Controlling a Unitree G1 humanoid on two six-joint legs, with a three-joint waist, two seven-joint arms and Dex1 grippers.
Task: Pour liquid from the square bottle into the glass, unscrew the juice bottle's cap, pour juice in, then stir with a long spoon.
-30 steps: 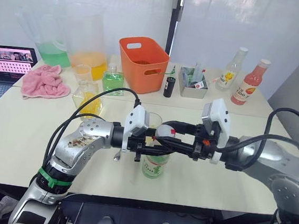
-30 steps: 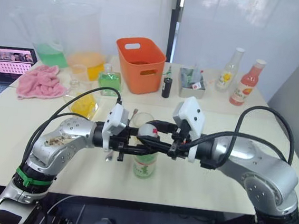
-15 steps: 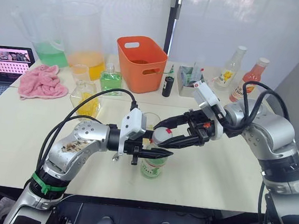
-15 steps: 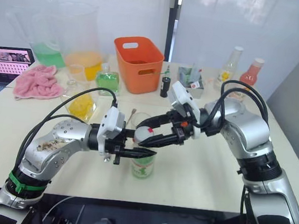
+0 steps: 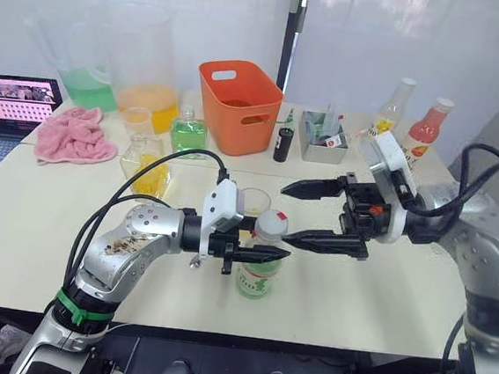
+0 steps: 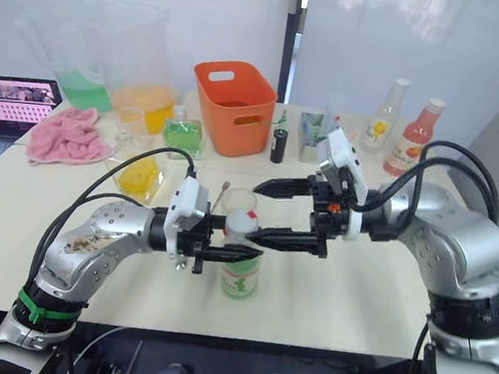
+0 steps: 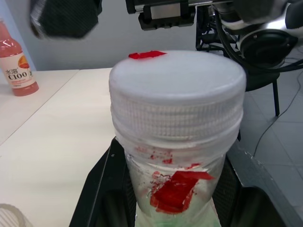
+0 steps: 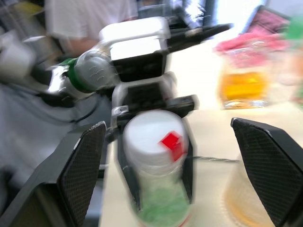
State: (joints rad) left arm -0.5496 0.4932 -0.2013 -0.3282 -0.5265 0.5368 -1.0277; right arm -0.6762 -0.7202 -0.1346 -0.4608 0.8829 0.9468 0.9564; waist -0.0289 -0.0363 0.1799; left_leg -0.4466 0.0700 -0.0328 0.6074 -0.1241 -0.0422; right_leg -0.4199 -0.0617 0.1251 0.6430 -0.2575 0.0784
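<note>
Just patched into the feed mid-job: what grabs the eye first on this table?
Front and centre, the left claw is shut around the neck of the juice bottle, whose white cap is on. The right claw hangs wide open beside that cap, not touching it. Behind them, an orange basket stands out at the back of the table.

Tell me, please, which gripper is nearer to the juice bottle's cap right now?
Left. The left gripper is shut on the juice bottle just below the cap; the right gripper is open, beside the cap and apart from it.
</note>
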